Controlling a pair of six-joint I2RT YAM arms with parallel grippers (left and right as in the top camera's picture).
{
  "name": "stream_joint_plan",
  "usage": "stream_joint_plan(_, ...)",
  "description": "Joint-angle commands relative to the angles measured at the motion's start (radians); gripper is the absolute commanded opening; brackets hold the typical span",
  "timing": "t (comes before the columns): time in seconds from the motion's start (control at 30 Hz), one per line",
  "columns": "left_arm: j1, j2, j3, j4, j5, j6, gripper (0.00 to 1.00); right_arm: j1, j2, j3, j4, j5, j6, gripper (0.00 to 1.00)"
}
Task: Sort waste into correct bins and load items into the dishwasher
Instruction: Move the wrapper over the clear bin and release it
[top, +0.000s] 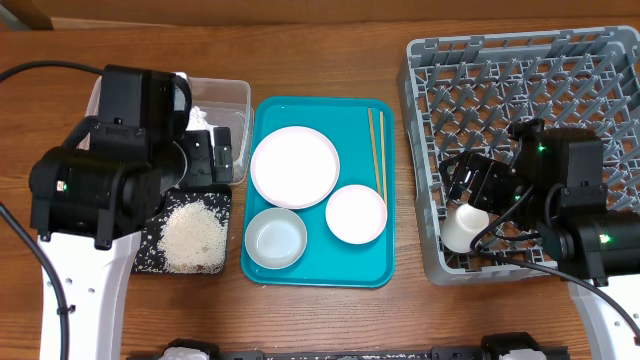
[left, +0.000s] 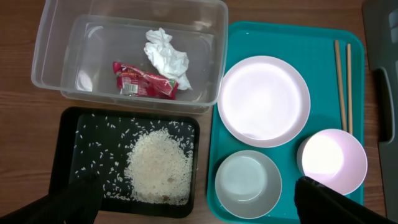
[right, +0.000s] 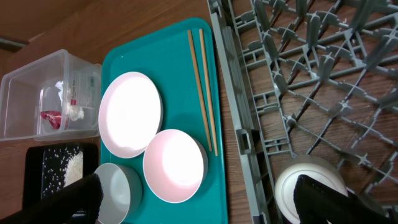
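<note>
The clear tub (left: 56, 56) holds the white tissue wad (left: 165, 55) and the red wrapper (left: 144, 81). The black tray (left: 65, 149) holds a pile of rice (left: 159, 167). On the teal tray (top: 320, 265) sit the white plate (top: 294, 166), a white bowl (top: 356, 213), the grey-blue bowl (top: 276, 240) and the chopsticks (top: 376, 150). A white cup (top: 466, 228) lies in the grey dish rack's (top: 600, 70) front-left corner. My left gripper (left: 193, 208) is open and empty above the black tray's edge. My right gripper (right: 208, 205) is open and empty over the rack's left wall.
The clear tub and black tray stand one behind the other left of the teal tray. The dish rack (right: 348, 81) fills the right side, its pegs upright. A strip of bare wood table (top: 400, 200) runs between the teal tray and the rack.
</note>
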Motion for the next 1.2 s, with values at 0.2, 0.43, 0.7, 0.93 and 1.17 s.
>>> stream_joint_plan(0.2,-0.001,0.012,0.002,-0.001,-0.013,0.012,1.0,-0.001,-0.008,0.02,0.003,0.007,-0.006,1.0)
stream_joint_plan(0.43,0.0,0.012,0.002,-0.001,-0.013,0.012,1.0,-0.001,-0.008,0.02,0.003,0.007,-0.006,1.0)
stream_joint_plan(0.7,-0.002,-0.084,-0.006,-0.001,-0.013,0.012,1.0,-0.001,-0.008,0.02,0.003,0.007,-0.006,1.0)
stream_joint_plan(0.93,-0.012,-0.251,-0.102,-0.043,-0.005,0.012,1.0,-0.001,-0.008,0.02,0.003,0.007,-0.006,1.0)
stream_joint_plan(1.17,-0.012,-0.538,-0.531,0.489,-0.063,0.107,1.0,-0.001,-0.008,0.02,0.003,0.007,-0.006,1.0)
